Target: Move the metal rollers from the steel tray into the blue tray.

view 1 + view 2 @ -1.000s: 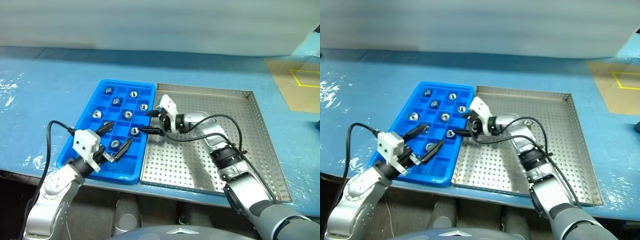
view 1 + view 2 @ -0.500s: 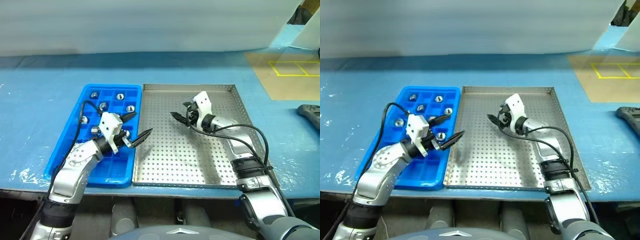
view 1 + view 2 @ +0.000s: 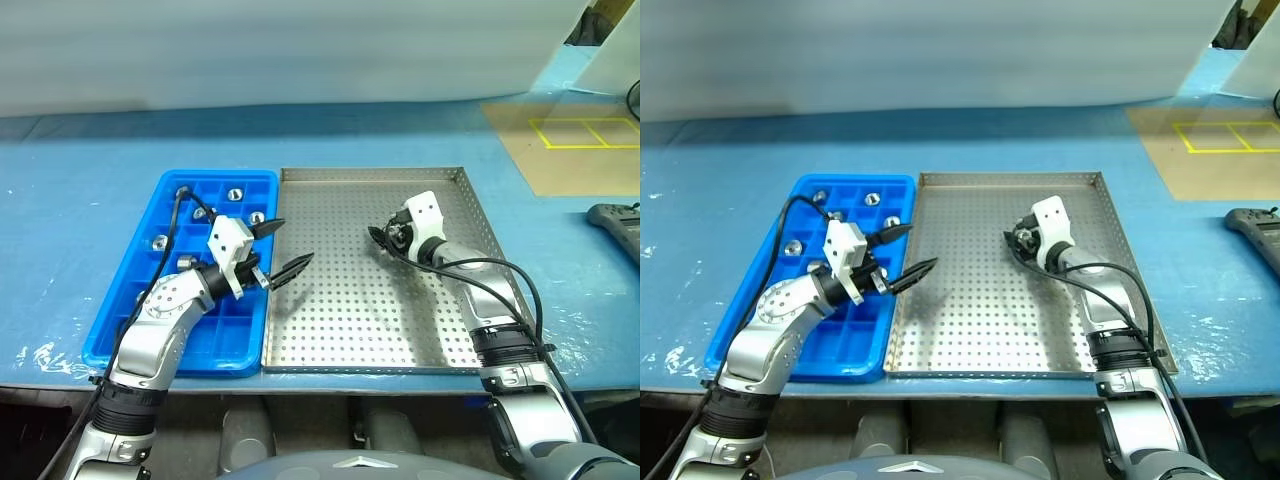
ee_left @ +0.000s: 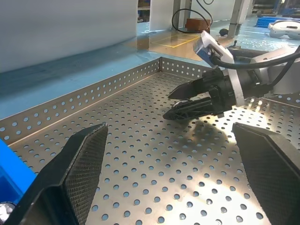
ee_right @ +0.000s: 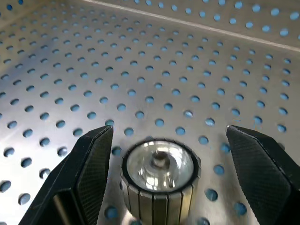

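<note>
One metal roller [image 5: 159, 176] stands on the steel tray [image 3: 350, 320] between the right tool's [image 3: 385, 238] parted, ungripping fingers.

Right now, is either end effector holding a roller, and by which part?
No. The right end effector is open, its fingers either side of a metal roller on the steel tray without touching it. The left end effector is open and empty.
</note>
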Controlling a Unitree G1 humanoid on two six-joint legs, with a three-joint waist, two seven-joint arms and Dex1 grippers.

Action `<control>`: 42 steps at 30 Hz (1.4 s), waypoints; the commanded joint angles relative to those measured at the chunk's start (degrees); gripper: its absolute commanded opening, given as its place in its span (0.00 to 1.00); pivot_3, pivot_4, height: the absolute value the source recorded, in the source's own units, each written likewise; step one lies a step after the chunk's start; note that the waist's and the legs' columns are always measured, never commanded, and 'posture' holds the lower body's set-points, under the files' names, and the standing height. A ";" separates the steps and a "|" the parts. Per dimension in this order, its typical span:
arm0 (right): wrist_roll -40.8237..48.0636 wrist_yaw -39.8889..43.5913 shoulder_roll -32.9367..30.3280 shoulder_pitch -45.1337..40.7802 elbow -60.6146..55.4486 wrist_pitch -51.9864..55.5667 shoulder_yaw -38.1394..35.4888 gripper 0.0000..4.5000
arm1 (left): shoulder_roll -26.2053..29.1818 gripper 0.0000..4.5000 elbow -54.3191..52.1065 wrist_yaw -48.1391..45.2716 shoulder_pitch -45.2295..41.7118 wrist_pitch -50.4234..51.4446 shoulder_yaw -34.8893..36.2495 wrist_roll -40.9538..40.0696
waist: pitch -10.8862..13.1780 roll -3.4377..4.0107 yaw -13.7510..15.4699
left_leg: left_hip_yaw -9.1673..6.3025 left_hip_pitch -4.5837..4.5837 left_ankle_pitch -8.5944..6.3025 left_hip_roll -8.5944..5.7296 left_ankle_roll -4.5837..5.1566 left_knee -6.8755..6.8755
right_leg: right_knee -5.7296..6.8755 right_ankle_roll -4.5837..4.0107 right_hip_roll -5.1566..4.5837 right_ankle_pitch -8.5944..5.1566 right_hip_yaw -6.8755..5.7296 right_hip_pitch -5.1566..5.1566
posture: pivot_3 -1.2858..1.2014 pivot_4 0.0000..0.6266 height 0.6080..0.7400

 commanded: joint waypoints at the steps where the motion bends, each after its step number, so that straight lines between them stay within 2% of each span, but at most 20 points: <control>1: 1.25 1.94 -0.58 0.54 -1.87 1.69 0.06 0.87 | 0.06 1.00 -0.16 -0.72 -0.57 -1.31 0.18 -0.14 | 0.00 0.00 -0.22 | 0.00 -0.01 0.00 0.00 0.00 0.00 | 0.00 0.00 0.00 0.00 0.00 0.00 | 0.50 0.24 1.00; 4: 1.35 1.96 0.01 0.31 -1.83 2.10 0.02 0.74 | 0.05 1.00 0.30 -1.00 -0.28 -1.82 0.33 -0.04 | 0.00 0.00 -0.65 | 0.00 -0.04 0.00 0.00 0.00 -0.01 | -0.01 0.00 0.00 0.00 0.01 0.06 | 0.50 0.24 1.00; 9: 1.38 2.58 0.32 -0.38 -1.38 0.87 0.00 0.37 | -0.03 1.00 0.54 -1.12 0.24 -2.45 0.45 0.10 | 0.00 0.00 -0.81 | 0.01 -0.03 0.00 0.00 0.00 0.00 | -0.01 0.00 0.00 0.00 0.02 0.05 | 0.51 0.24 1.00; 13: 2.08 5.49 1.36 -0.69 -3.62 -3.15 1.40 0.36 | -0.03 1.00 -0.28 -0.16 1.06 -2.21 1.30 -0.17 | 0.00 0.00 -0.84 | 0.01 -0.03 0.00 0.00 0.01 -0.02 | -0.03 0.00 0.00 0.00 0.01 0.04 | 0.52 0.24 1.00; 19: 6.25 15.61 5.34 -2.58 -8.45 -4.75 7.22 0.36 | 0.36 1.00 -4.83 3.32 6.05 -1.85 5.36 -1.40 | 0.01 0.01 -0.87 | 0.01 -0.09 -0.02 0.05 0.04 -0.16 | -0.06 -0.04 0.02 -0.03 -0.03 -0.04 | 0.56 0.24 1.00; 29: 9.64 29.24 4.32 -6.43 -8.44 -2.19 13.39 0.36 | -2.94 1.00 -11.75 14.14 13.39 -3.09 15.09 -2.58 | 0.02 -0.01 2.42 | -0.02 -0.11 -0.18 0.04 0.32 -0.17 | -0.33 -0.06 -0.08 -0.04 -0.21 0.00 | 0.62 0.24 1.00; 37: 10.89 35.98 4.95 -9.33 -8.61 -1.75 17.00 0.36 | -0.11 1.00 -20.13 10.14 29.45 -3.59 19.31 -5.94 | 0.02 -0.05 2.81 | -0.04 -0.18 -0.20 0.08 0.35 -0.48 | -0.69 -0.05 -0.04 -0.04 -0.29 -0.02 | 0.66 0.24 1.00; 42: 10.25 38.61 6.24 -11.54 -7.08 -2.28 19.61 0.36 | 1.70 1.00 -22.58 8.49 36.24 -4.20 21.12 -6.08 | 0.03 -0.05 4.69 | -0.04 -0.16 -0.22 0.08 0.38 -0.53 | -0.75 -0.03 -0.04 -0.05 -0.29 -0.02 | 0.68 0.24 1.00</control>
